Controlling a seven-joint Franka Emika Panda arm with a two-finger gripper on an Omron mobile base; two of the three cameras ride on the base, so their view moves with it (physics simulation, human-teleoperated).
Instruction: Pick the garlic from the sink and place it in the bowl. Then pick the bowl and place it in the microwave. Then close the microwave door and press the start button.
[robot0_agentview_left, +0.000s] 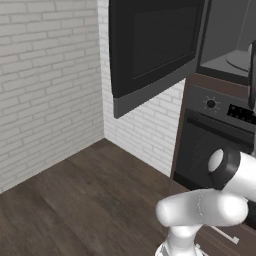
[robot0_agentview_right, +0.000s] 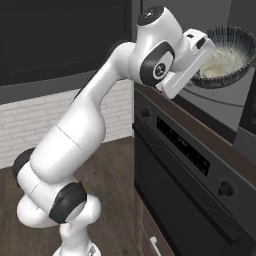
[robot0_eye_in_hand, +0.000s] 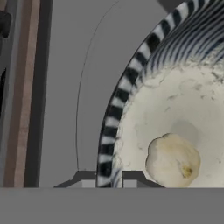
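Inside the microwave (robot0_agentview_right: 235, 107), on its grey cavity floor: one bowl (robot0_agentview_right: 225, 55), round and deep, dark ribbed outside, whitish inside, upright.

Item, garlic (robot0_eye_in_hand: 173, 160): pale cream bulb lying inside the bowl on its whitish bottom, seen in the hand view close to the near wall of the bowl.

Item, claw (robot0_eye_in_hand: 109, 180): two dark finger tips set narrowly apart, one on either side of the bowl's striped rim, one tip outside the wall and one inside. Judged closed on the bowl at its rim; the bowl's body lies from the claw further into the microwave, away from the arm, in the right base view.

Item, turntable plate (robot0_eye_in_hand: 87, 109): faint curved outline on the grey floor beside the bowl, on the same side as the garlic. Whether the bowl already rests on the floor or hangs just over it cannot be told.

Item, microwave door (robot0_agentview_left: 155, 47): large black panel with dark window, standing swung open, out from the microwave toward the brick wall (robot0_agentview_left: 47, 85).

Item, oven (robot0_agentview_right: 190, 170): black, with knob, directly beneath the microwave.

Judgement: garlic-in-bowl step done; bowl placement in hand. Releasing calls for the tips to part and draw back out along the rim, away from the microwave's interior, before the door can be shut.
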